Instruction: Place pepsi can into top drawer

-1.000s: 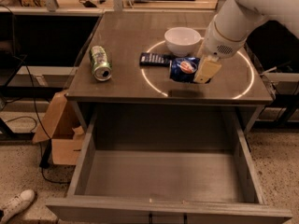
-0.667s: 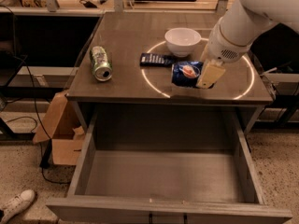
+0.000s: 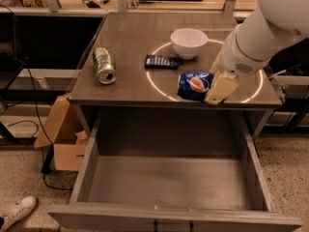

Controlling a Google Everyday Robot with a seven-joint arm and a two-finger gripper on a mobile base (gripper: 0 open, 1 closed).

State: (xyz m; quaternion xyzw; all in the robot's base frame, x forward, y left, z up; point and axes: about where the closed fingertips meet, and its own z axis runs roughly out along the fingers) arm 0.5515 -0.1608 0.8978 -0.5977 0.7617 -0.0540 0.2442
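Note:
The pepsi can is dark blue with a red-white-blue logo. It is held sideways over the front right of the table top, just above the table's front edge. My gripper hangs from the white arm on the right and is shut on the can. One cream finger shows on the can's right side; the other is hidden. The top drawer is pulled wide open below the table, and its grey inside holds nothing.
A green-and-silver can lies at the table's left. A white bowl and a flat dark-blue packet sit behind the pepsi can. A cardboard box and a white shoe are on the floor at the left.
My gripper and the pepsi can have moved together toward the table's front edge, closer to the open drawer. Nothing else has moved.

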